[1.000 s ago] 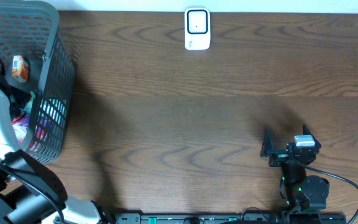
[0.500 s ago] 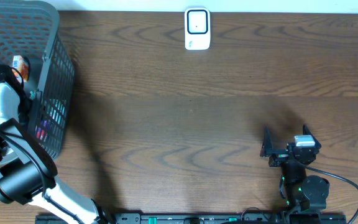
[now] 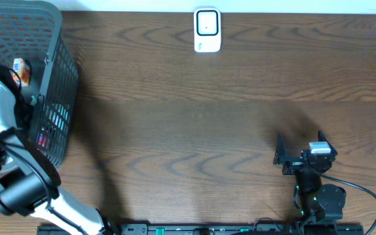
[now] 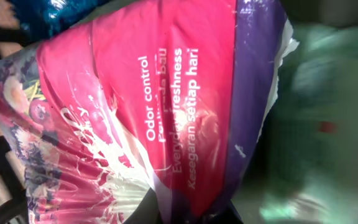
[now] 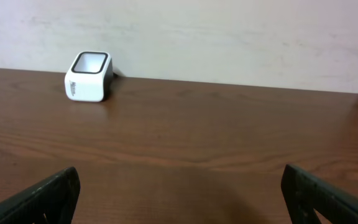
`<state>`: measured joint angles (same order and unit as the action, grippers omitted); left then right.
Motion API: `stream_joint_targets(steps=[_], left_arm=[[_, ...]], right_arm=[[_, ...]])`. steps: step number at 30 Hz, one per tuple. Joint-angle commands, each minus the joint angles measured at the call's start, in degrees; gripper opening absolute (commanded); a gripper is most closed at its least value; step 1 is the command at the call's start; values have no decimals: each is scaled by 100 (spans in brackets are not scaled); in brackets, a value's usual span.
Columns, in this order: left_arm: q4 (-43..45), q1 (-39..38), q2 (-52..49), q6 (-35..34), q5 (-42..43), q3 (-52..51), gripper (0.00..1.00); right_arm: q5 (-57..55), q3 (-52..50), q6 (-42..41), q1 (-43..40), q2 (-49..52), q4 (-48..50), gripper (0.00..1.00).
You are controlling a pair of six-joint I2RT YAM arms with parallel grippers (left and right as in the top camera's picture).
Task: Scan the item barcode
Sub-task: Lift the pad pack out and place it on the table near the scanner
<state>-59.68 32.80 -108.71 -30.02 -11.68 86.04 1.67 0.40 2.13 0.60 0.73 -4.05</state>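
One pink pouch [image 4: 166, 93] in basket [image 3: 57, 85], left jaws closed on it, right jaws wide open

Overhead, a dark wooden table [image 3: 194, 130] shows clear grain under a smooth, low-sheen finish. At the upper left of the frame stands a basket [image 3: 61, 72] of dark plastic mesh. At top centre is a scanner [image 3: 207, 40] in smooth white plastic with a glossy window. A pouch [image 4: 166, 106] of glossy, crinkled plastic film, pink and purple, fills the left wrist view, glare catching its folds. Across the top of the right wrist view, the wall [image 5: 229, 37] looks matt and off-white.
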Motion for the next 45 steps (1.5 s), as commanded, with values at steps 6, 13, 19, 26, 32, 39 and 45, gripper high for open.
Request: stream_joint_targets(steps=[6, 13, 19, 26, 32, 39, 45], left_arm=[[560, -15, 2380, -68, 704, 415, 7], [1427, -181, 4107, -68, 2192, 415, 7], [1888, -1947, 4649, 389, 2472, 415, 7], [1947, -4662, 3995, 752, 1749, 409, 7], [2033, -5965, 2671, 752, 1095, 409, 7], [2900, -6675, 859, 721, 1099, 409, 7], [3694, -7110, -247, 575, 1099, 409, 8]], right_arm=[[-4, -9, 9, 15, -24, -22, 99], [-4, -9, 9, 13, -24, -22, 99], [-4, -9, 9, 15, -24, -22, 99], [-4, -9, 9, 13, -24, -22, 99], [-4, -9, 9, 15, -24, -22, 99], [-4, -9, 9, 13, -24, -22, 99], [-4, -9, 9, 15, -24, -22, 99]])
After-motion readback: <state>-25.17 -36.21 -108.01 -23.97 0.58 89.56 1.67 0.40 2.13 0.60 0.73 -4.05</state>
